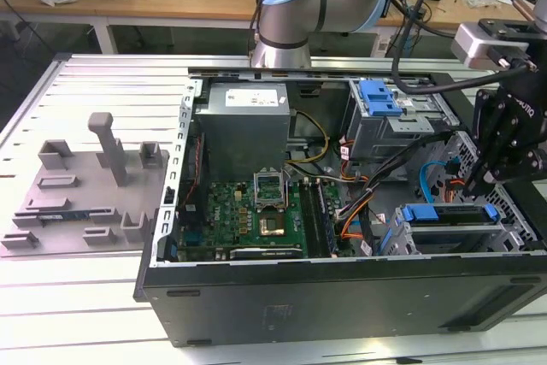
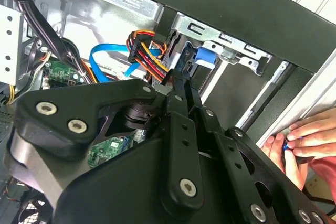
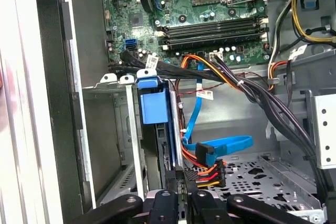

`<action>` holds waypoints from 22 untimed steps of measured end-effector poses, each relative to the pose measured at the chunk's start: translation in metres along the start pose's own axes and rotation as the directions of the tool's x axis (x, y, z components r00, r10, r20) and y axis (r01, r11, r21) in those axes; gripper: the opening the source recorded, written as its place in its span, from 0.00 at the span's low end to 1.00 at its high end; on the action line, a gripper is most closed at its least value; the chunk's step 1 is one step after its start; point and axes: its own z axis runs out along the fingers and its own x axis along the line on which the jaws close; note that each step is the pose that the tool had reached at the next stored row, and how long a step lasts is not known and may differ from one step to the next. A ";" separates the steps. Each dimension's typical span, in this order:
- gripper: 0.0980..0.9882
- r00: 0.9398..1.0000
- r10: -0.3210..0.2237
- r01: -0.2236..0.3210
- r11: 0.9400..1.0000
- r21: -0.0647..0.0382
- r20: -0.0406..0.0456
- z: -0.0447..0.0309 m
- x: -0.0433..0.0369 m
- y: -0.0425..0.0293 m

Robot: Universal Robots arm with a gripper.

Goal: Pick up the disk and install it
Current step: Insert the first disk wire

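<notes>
I am watching the gripper [image 1: 475, 179] hanging inside the open computer case [image 1: 342, 297], at the exterior view's right. The disk [image 1: 449, 214] is sitting on edge in the metal drive bay [image 1: 402, 241] there, its blue carrier tab [image 3: 154, 103] showing in the first wrist view. The gripper is right at the disk's edge; I cannot tell whether it is clamping or released. A person's hand [image 2: 299, 141] is lying just outside the case wall.
</notes>
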 end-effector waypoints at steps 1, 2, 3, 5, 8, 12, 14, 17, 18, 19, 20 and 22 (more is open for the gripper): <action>0.08 1.000 0.000 0.000 1.000 0.000 0.000 0.0001 0.0001 0.0001; 0.08 1.000 0.000 0.000 1.000 0.000 0.000 0.0002 0.0003 0.0004; 0.08 1.000 0.000 0.000 1.000 0.000 0.000 0.0005 0.0005 0.0005; 0.08 1.000 0.000 0.000 1.000 0.000 0.000 0.0004 0.0007 0.0005; 0.08 1.000 0.000 0.000 1.000 0.000 0.000 0.0004 0.0007 0.0005; 0.08 1.000 0.000 0.000 1.000 0.000 0.000 0.0006 0.0024 0.0003; 0.08 1.000 0.000 0.000 1.000 0.000 0.000 0.0009 0.0036 0.0001; 0.08 1.000 0.000 0.000 1.000 0.000 0.000 0.0014 0.0045 0.0000; 0.08 1.000 0.000 0.000 1.000 0.000 0.000 0.0016 0.0048 0.0000; 0.08 1.000 0.000 0.000 1.000 0.000 0.000 0.0018 0.0049 0.0000; 0.08 1.000 0.000 0.000 1.000 0.000 0.000 0.0020 0.0050 0.0000; 0.08 1.000 0.000 0.000 1.000 0.000 0.000 0.0025 0.0053 -0.0001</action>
